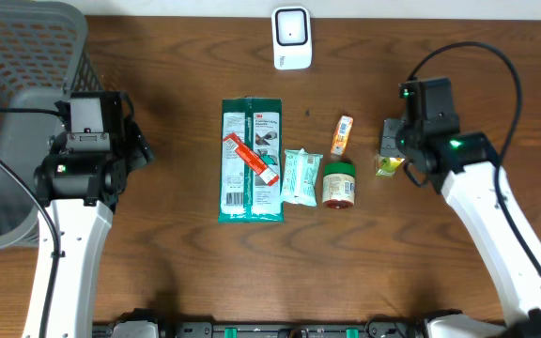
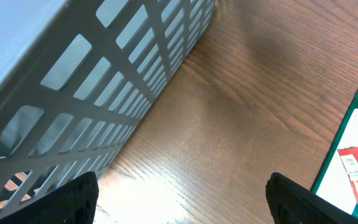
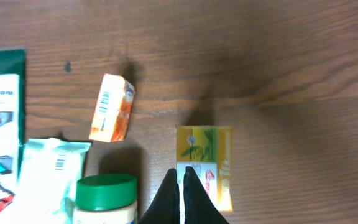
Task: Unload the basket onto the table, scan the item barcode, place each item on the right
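Several items lie mid-table: a green package (image 1: 252, 178) with a red tube (image 1: 251, 158) on it, a small white pack (image 1: 300, 176), a green-lidded jar (image 1: 338, 183), an orange box (image 1: 343, 134) and a yellow-green box (image 1: 389, 165). A white scanner (image 1: 291, 38) stands at the far edge. My right gripper (image 3: 183, 177) is shut, its tips over the left part of the yellow-green box (image 3: 207, 162); I see nothing between the fingers. The orange box (image 3: 111, 107) shows a barcode. My left gripper (image 2: 182, 202) hangs open over bare wood beside the basket.
A grey mesh basket (image 1: 7, 94) fills the far left corner, and its wall (image 2: 73, 74) stands close to my left gripper. The jar (image 3: 104, 199) sits right beside the right fingers. The green package's edge (image 2: 353, 149) lies right of the left gripper.
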Controlling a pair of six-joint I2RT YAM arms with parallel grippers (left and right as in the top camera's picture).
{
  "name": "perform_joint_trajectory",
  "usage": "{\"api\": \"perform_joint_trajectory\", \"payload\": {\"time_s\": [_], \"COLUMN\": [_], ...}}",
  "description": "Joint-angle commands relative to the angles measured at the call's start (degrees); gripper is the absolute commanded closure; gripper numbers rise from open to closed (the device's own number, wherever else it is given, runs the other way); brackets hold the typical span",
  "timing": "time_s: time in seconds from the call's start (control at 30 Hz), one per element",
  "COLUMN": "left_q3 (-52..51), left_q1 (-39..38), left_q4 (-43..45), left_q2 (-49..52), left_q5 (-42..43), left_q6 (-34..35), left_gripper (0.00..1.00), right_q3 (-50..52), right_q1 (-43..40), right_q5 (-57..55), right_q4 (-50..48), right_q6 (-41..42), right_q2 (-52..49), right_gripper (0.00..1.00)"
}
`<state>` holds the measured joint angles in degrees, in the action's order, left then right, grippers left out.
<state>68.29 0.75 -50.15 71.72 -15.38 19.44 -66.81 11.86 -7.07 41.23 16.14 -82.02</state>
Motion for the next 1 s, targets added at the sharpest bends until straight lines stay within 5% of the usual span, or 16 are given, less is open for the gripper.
{"api": "perform_joint_trajectory", "payload": {"time_s": [0.0, 0.6, 0.63, 0.77, 0.83, 0.97], "left_q3": [0.6, 0.6, 0.6, 0.6, 0.6, 0.6], "left_q1": [0.3, 0.3, 0.3, 0.3, 0.3, 0.3], "left_q4": [-0.2, -0.2, -0.2, -0.2, -0.2, -0.2], "left_q2": [-0.2, -0.2, -0.2, -0.2, -0.2, -0.2], "left_q5": [-0.7, -0.7, -0.7, -0.7, -0.7, -0.7], "left_q6": [-0.5, -0.5, -0.5, -0.5, -0.5, -0.5], "left_gripper": [0.13, 0.13, 0.13, 0.13, 0.13, 0.13], "right_q3": [-1.0, -1.6, -2.5, -8.0, -11.3, -18.8], "right_q1": [-0.3, -1.4, -1.4, -1.4, -1.5, -3.0], "right_q5": [0.1, -0.1, -0.1, 0.3, 0.3, 2.0], "right_q4": [1.0, 1.0, 1.1, 4.1, 6.8, 13.9], "right_q6": [1.0, 1.0, 1.0, 1.8, 2.8, 4.6], "right_q2": [1.1, -4.8, -4.1, -1.3, -1.1, -2.7], "right_gripper": [0.99, 0.99, 0.96, 0.57, 0.26, 0.21]}}
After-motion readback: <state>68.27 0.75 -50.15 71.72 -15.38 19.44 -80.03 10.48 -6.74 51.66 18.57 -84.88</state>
